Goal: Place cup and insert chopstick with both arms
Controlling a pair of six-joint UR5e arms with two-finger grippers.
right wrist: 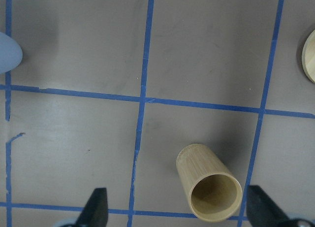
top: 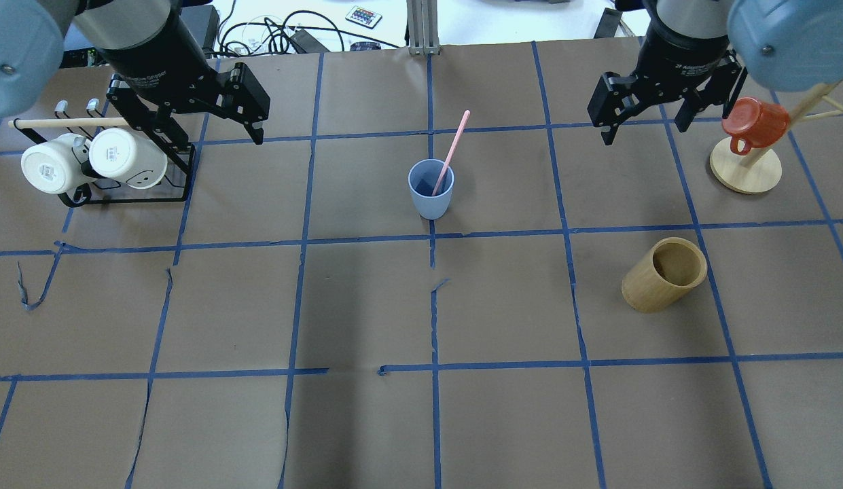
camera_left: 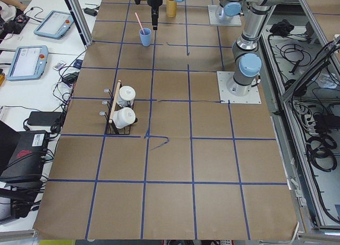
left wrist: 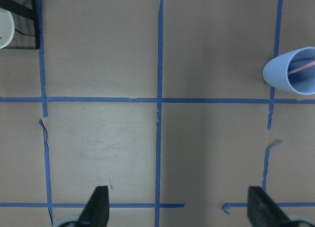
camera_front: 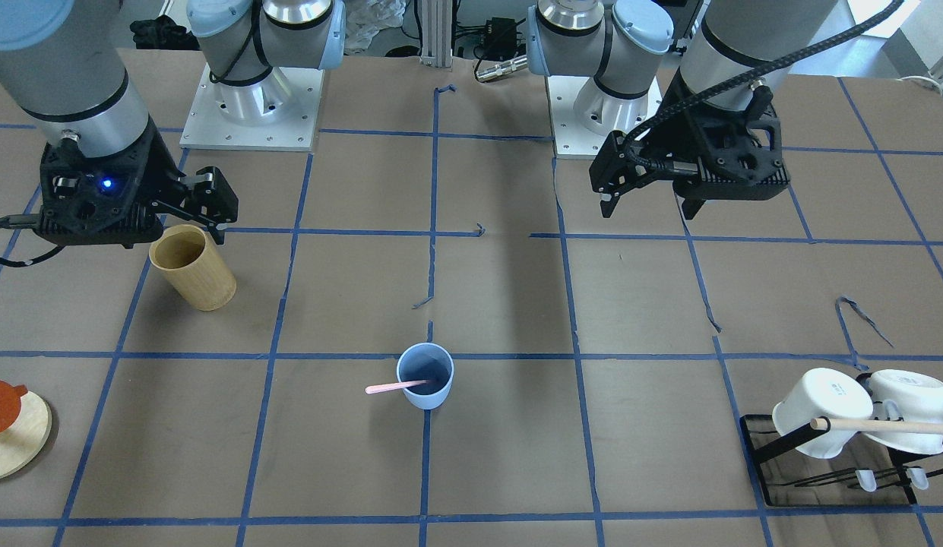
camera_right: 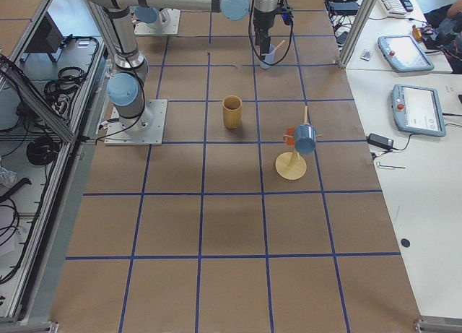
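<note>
The light-blue cup (top: 431,189) stands upright on the table's centre line, on the far side from the robot's base. One pale-pink chopstick (top: 452,153) stands in it and leans over the rim. The cup (camera_front: 425,386) and chopstick (camera_front: 395,387) also show in the front-facing view. My left gripper (top: 214,146) is open and empty, raised well to the left of the cup. My right gripper (top: 644,132) is open and empty, raised well to the right of it. The left wrist view shows the cup (left wrist: 293,78) at its right edge.
A tan bamboo cylinder (top: 662,275) stands below my right gripper, nearer the robot. A black rack (top: 122,190) with two white mugs (top: 126,157) and a wooden rod (top: 68,123) sits at far left. A red mug (top: 754,122) hangs on a wooden stand (top: 744,173) at far right.
</note>
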